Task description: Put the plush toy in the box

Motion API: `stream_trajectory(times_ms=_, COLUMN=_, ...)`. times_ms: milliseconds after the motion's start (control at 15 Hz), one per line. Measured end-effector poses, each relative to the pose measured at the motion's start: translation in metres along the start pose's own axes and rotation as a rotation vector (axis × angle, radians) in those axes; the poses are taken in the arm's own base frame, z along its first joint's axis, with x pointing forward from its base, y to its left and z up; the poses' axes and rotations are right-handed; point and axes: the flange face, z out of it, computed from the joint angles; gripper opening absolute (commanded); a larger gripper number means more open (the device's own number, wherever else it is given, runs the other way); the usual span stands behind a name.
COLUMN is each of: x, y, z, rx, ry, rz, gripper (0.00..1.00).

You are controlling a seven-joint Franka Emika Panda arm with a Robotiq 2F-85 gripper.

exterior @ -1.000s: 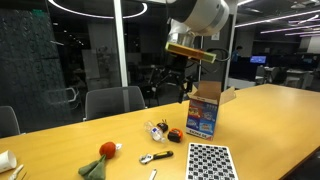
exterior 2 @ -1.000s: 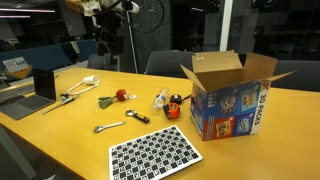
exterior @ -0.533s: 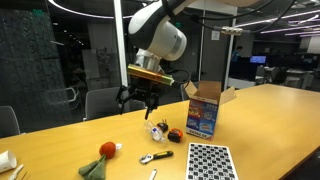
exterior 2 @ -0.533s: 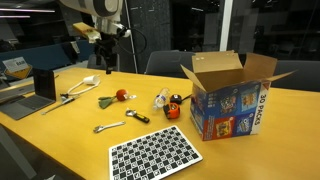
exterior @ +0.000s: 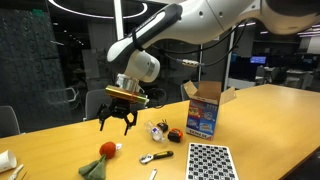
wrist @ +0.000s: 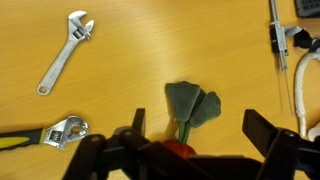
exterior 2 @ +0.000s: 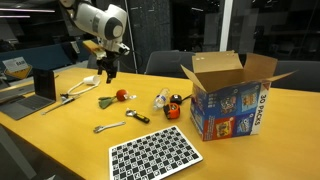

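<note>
The plush toy (exterior: 104, 152) lies on the wooden table, with a round orange-red head and dark green leaves; it also shows in an exterior view (exterior 2: 118, 97). My gripper (exterior: 118, 124) hangs open in the air above it (exterior 2: 107, 72). In the wrist view the toy's green leaves (wrist: 192, 105) lie between my open fingers (wrist: 200, 130), with the red head partly hidden by the gripper body. The box (exterior: 203, 112) stands upright with its top flaps open, well away from the toy (exterior 2: 230, 95).
A checkered board (exterior 2: 155, 155) lies near the front edge. A silver wrench (wrist: 65, 65), a yellow-handled wrench (exterior 2: 137, 116), an orange-black gadget (exterior 2: 173, 106) and a clear item lie between toy and box. A laptop (exterior 2: 40, 85) and tools (wrist: 280, 40) sit beyond the toy.
My arm has swung away from the box, across the table and downward, and now hangs over the plush toy. The gripper stays open. Objects on the table have not moved.
</note>
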Motion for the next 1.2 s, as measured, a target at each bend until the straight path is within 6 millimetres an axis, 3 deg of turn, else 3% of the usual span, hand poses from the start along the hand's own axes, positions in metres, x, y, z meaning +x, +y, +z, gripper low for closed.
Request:
stream_trajectory(times_ms=333, x=0.038, y=-0.002, z=0.039, rx=-0.024, ry=0.013, rz=0.077, gripper=1.00)
stream_trajectory(times_ms=800, x=0.067, y=-0.012, z=0.098, rx=-0.087, ry=0.037, rz=0.178, gripper=1.00)
stream_trajectory(times_ms=1200, x=0.096, y=-0.010, z=0.108, rx=-0.144, ry=0.091, rz=0.249, gripper=1.00)
